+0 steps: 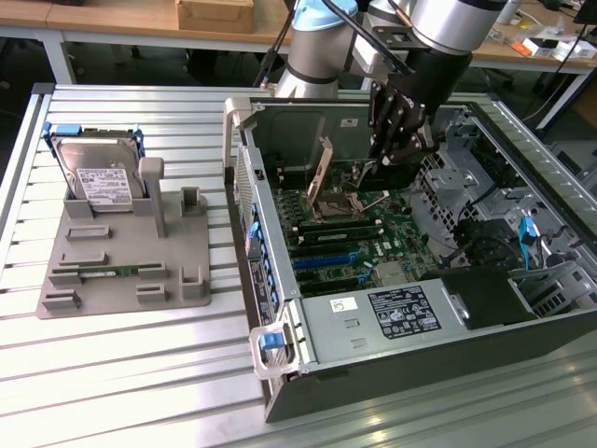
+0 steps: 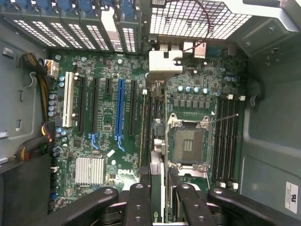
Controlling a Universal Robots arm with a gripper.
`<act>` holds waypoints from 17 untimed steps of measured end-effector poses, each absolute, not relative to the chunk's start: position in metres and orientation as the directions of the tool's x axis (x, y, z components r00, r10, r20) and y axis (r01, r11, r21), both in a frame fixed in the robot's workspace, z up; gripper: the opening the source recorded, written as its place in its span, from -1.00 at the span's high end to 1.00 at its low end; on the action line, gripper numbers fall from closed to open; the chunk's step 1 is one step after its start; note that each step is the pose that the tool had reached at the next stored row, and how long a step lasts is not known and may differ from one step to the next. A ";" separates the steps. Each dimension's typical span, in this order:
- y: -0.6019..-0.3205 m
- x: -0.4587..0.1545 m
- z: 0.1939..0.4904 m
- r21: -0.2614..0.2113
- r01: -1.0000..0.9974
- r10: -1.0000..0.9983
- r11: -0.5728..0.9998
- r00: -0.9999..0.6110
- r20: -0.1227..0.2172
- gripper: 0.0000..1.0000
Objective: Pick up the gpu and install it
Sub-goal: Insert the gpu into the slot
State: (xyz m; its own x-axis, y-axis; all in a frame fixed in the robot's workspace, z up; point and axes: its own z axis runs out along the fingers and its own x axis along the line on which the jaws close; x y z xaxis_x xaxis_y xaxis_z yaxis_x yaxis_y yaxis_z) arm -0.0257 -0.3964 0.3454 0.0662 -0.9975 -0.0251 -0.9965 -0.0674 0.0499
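My gripper (image 1: 399, 142) hangs inside the open computer case (image 1: 280, 308), above the motherboard (image 1: 373, 243) near the open CPU socket (image 1: 334, 207). It is shut on the gpu (image 1: 410, 172), a thin dark card that hangs below the fingers. In the wrist view the gpu (image 2: 158, 181) shows edge-on between the black fingers (image 2: 138, 200) of the gripper (image 2: 161, 190), with a green strip along one side. It sits over the memory slots beside the CPU socket (image 2: 188, 143). The long blue expansion slot (image 2: 120, 108) lies apart from the card, across the board.
A grey holder (image 1: 121, 261) on the slatted table at the exterior view's left carries a silver hard drive (image 1: 98, 177) and a green memory stick (image 1: 107, 272). The case's walls, drive cage (image 1: 466, 177) and black power supply (image 1: 401, 313) ring the motherboard.
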 end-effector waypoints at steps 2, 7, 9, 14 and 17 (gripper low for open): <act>-0.396 -0.026 0.344 0.050 -0.996 -0.997 -0.067 0.066 -0.025 0.48; -0.396 -0.026 0.342 0.050 -0.996 -0.997 -0.067 0.066 -0.025 0.48; -0.396 -0.026 0.341 0.050 -0.996 -0.997 -0.067 0.066 -0.025 0.48; -0.396 -0.026 0.338 0.050 -0.996 -0.997 -0.067 0.066 -0.025 0.48; -0.396 -0.026 0.336 0.050 -0.996 -0.997 -0.067 0.066 -0.025 0.48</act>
